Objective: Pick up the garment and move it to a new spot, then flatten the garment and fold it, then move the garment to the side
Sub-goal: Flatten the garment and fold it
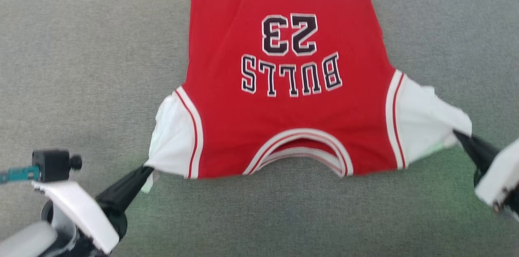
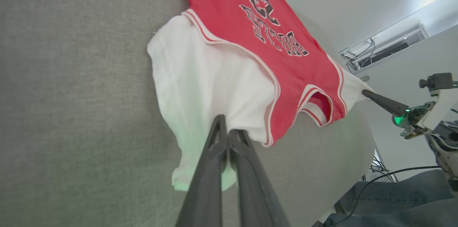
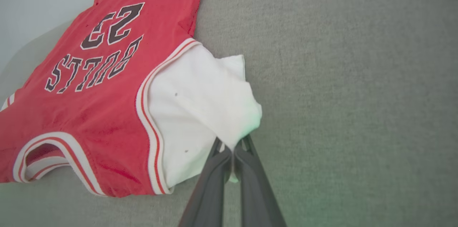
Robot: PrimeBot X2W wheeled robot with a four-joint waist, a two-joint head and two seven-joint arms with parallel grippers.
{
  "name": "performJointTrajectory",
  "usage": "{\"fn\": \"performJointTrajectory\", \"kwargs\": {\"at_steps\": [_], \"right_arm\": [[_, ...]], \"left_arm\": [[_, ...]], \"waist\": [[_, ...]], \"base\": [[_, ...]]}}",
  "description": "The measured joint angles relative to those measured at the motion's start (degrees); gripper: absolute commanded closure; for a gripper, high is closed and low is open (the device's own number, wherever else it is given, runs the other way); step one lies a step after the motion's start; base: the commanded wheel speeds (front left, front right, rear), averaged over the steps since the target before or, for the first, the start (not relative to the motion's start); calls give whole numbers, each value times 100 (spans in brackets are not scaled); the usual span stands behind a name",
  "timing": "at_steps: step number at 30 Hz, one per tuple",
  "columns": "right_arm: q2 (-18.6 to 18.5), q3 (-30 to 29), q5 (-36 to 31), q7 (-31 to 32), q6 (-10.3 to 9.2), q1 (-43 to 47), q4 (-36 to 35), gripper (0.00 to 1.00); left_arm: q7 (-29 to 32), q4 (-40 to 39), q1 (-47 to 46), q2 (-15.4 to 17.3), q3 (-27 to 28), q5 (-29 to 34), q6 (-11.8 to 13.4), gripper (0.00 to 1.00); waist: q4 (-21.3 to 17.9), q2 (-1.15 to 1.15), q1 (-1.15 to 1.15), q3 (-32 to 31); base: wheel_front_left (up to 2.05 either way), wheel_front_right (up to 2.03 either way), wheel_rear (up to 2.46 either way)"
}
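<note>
**Sleeves pinched to stretch flat**

The left gripper [image 1: 148, 170] has its jaws clenched on one white sleeve [image 1: 172, 139]; the garment [image 1: 284, 107] lies on the counter [image 1: 81, 66], hem at its far edge; the right gripper [image 1: 458, 134] is clenched on the other sleeve [image 1: 425, 119], probably pulling wrinkles out

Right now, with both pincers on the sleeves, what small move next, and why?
Probably ease them slightly apart: the left pincer and right pincer each pinch a crumpled white sleeve tip, while the garment lies otherwise flat, number up.

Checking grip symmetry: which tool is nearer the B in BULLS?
Right. The right tool pinches the white sleeve nearest the B; the left tool pinches the opposite sleeve.
</note>
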Motion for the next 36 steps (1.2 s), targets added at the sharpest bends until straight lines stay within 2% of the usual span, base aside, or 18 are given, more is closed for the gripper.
{"fn": "performJointTrajectory", "kwargs": {"at_steps": [12,18,23,28,35,36], "right_arm": [[875,-1333,-202,1679,0,2429,-2317,100],[1232,-1759,-247,2011,0,2785,-2964,100],[1262,-1568,-385,2130,0,2529,-2686,100],[959,-1022,-758,2131,0,2081,-1672,100],[828,-625,-902,1797,1,1731,-1014,100],[828,-589,-903,1749,2,1711,-954,98]], "left_arm": [[-271,-713,1229,488,37,32,0,100],[-297,-966,1731,603,416,122,0,100],[-297,-1032,1811,290,479,333,0,100],[-236,-647,1670,-126,294,446,0,100],[-202,-216,1455,-366,179,456,0,100],[-203,-187,1436,-388,162,456,0,100]], "waist": [[211,0,0,-40],[283,0,0,32],[281,0,0,12],[202,0,0,8],[146,0,0,70],[144,0,0,71]], "base": [[0,0,0],[0,0,0],[0,0,0],[0,0,0],[0,0,0],[0,0,0]]}}
